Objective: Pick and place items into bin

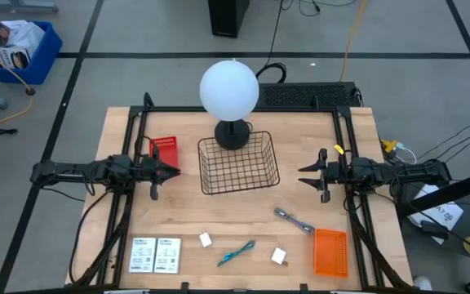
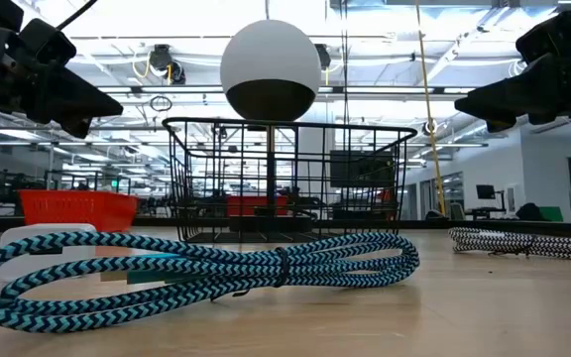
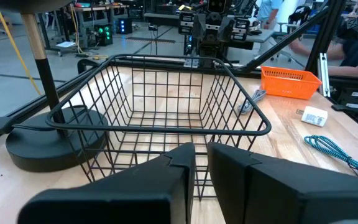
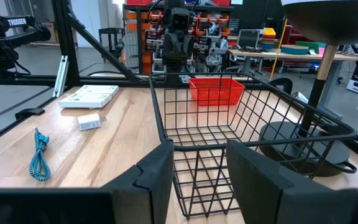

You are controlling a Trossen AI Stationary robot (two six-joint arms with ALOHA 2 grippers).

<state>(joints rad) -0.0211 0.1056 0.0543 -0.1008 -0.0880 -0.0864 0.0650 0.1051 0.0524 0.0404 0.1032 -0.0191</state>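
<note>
A black wire basket stands mid-table in front of the white globe lamp. Near the table's front edge lie two white printed cards, a small white block, a coiled teal braided cord and a second white block. A bundled grey braided cord lies to the right of them. My left gripper hovers left of the basket with its fingers almost together. My right gripper hovers to the basket's right, open. Both point at the basket and hold nothing.
A red bin sits by the basket's left far corner, and an orange bin at the front right. The lamp's black base touches the basket's far side. A black frame runs along the table's sides and back.
</note>
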